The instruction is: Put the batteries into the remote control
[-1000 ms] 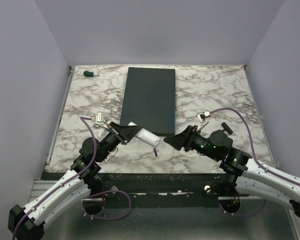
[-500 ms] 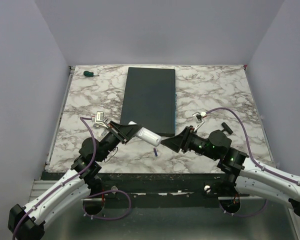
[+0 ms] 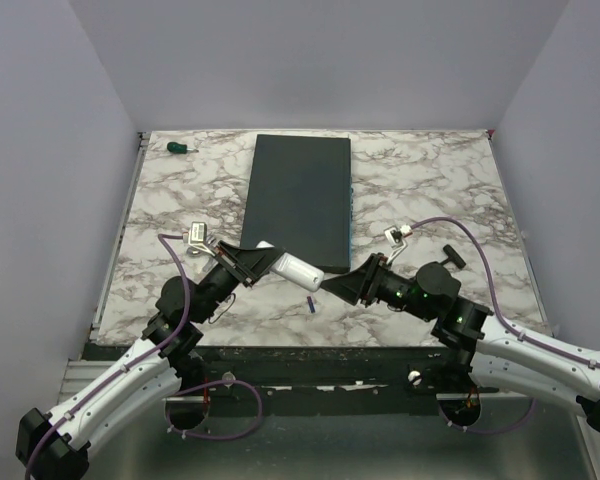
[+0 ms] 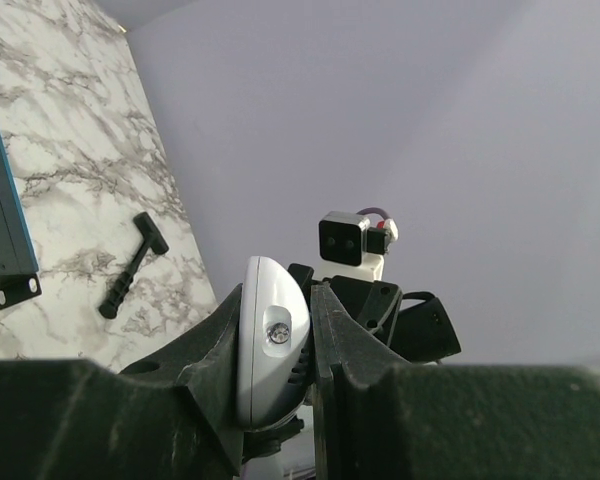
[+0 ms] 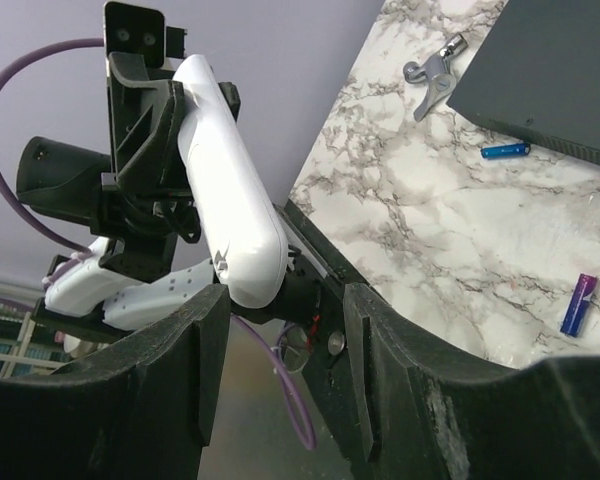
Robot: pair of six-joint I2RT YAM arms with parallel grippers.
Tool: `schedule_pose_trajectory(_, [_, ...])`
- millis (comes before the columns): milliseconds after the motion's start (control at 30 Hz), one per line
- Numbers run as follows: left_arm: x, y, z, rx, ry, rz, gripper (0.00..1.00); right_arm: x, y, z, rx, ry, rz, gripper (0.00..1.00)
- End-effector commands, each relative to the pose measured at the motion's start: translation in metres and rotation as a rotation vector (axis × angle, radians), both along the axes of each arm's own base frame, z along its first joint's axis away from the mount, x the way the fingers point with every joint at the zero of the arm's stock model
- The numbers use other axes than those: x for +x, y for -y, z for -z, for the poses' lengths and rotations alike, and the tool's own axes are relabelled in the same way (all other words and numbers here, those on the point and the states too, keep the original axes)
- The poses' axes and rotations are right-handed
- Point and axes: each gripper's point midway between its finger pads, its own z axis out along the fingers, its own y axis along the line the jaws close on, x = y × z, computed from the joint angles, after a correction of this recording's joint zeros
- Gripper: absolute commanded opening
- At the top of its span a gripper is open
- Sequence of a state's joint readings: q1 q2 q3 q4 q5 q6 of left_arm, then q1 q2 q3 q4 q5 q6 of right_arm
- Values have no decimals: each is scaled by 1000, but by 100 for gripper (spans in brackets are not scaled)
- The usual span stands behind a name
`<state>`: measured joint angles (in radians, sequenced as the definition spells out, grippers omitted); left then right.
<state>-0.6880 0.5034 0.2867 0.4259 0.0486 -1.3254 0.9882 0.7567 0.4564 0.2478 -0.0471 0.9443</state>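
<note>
While both batteries lay loose on the table, the left gripper [image 3: 263, 262] was clamped shut on the small white oblong remote control [image 3: 298, 271]. It held the handset clear of the grey-veined marble-patterned table [image 3: 430, 180], just in front of the near edge of the large dark grey rectangular slab [image 3: 302, 195], with its free end pointing right. The right gripper [image 3: 330, 283] held nothing, its jaws apart on either side of that rounded free end. In the right wrist view the handset's tip sat between the two black fingers [image 5: 195, 370], though whether either pad touched the shell could not be told.

The purple-blue cylindrical battery [image 3: 311, 305] lay on the marble just near of where the grippers met. The blue cylindrical battery [image 5: 505, 151] lay just beside the slab's edge and showed only from the right wrist. A black T-shaped tool [image 3: 451, 256] rested to the right, well apart.

The step in hand looked like a hand-over or re-seating of the remote between the arms, a preparation rather than loading. Neither cell was in it, and no view showed the battery bay. The next move would call for the right jaws to close squarely across the handset's end without twisting it in the left grip, so that the bay ended up exposed. One gripper would then have to be freed to pinch a thin cell off the flat surface.
</note>
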Motion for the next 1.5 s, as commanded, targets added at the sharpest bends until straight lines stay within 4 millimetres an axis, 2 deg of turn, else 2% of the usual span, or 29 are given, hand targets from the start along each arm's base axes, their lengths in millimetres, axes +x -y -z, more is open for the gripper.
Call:
schedule_pose_trajectory(0, [-5, 0, -9, -42, 26, 26, 0, -2, -2, -4, 44, 1, -13, 55])
schedule_pose_trajectory(433, [-4, 1, -7, -42, 27, 26, 0, -4, -3, -15, 117, 9, -20, 55])
schedule_pose_trajectory(900, [-6, 0, -11, -63, 34, 32, 0, 1, -6, -4, 83, -24, -3, 52])
schedule_pose_trajectory(1467, [-7, 2, -10, -76, 34, 49, 0, 6, -6, -1, 83, -48, 25, 51])
